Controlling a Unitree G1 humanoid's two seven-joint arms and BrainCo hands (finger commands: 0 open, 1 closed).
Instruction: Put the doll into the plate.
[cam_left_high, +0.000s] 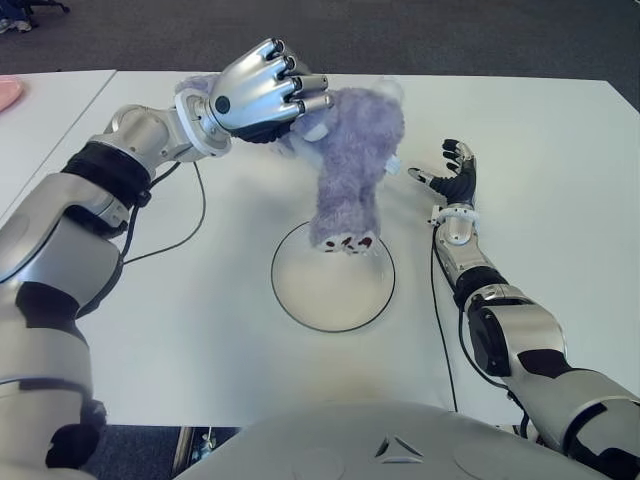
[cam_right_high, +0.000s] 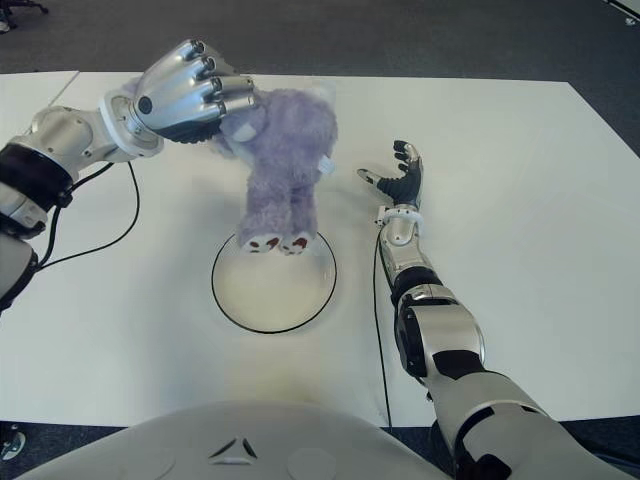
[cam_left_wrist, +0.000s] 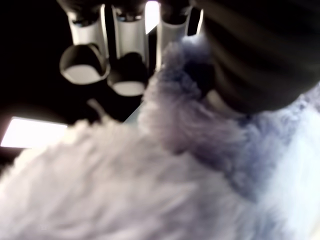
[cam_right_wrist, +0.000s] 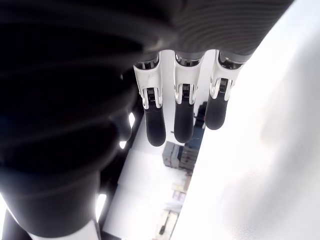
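1 doll (cam_left_high: 352, 160) | left hand (cam_left_high: 262, 90) fingers clamp head | feet at plate (cam_left_high: 300, 295) rim | lower toward center before releasing | right hand (cam_left_high: 458, 172) spread, beside plate

Fluffy purple doll (cam_left_high: 352, 160) hanging upright, feet over white plate (cam_left_high: 333, 292)

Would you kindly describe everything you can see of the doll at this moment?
The doll is a plush animal of fluffy lavender fur, with white foot soles bearing dark red marks. It hangs roughly upright, head end gripped from above by the left hand, whose fingers curl into the fur. Its feet show at the far rim of the white plate; whether they touch it cannot be told. The right hand shows beside it, to its right, apart.
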